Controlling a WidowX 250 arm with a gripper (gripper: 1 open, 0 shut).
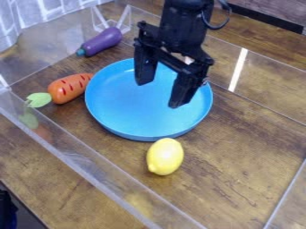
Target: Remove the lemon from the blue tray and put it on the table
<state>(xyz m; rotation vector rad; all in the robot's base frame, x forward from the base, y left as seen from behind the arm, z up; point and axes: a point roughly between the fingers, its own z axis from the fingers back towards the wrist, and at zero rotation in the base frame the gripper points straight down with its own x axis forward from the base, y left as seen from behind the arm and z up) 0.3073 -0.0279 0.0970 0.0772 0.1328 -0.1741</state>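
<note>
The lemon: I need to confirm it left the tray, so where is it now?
The lemon lies on the table, just outside the blue tray rim nearest the camera, at lower centre of the view.

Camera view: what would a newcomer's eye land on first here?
The big blue tray mid-table, with nothing in it, and the black end effector hanging open above it. Next, the lemon lying on the table just off the tray's near rim. A carrot lies to the tray's left and an eggplant beyond it.
</note>
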